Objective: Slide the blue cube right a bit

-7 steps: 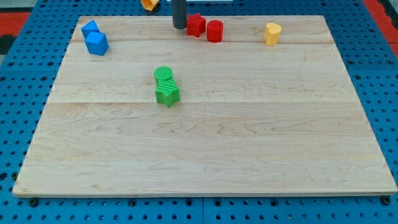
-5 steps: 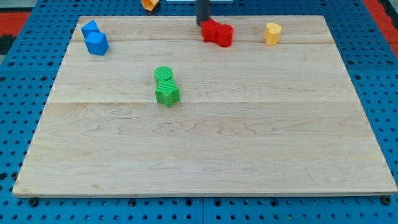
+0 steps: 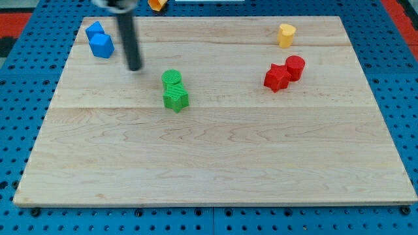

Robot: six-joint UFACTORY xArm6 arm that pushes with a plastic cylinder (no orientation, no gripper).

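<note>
The rod's tip (image 3: pixel 134 68), no gripper fitted, sits at four o'clock of the blue cube (image 3: pixel 102 45); it should probably circle to nine o'clock, then nudge gently

Wooden board (image 3: pixel 215 156): blue, green, red, yellow blocks.

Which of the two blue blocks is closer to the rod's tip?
The blue cube, the lower of the pair; my tip sits to its lower right. The other blue block lies farther up.
</note>
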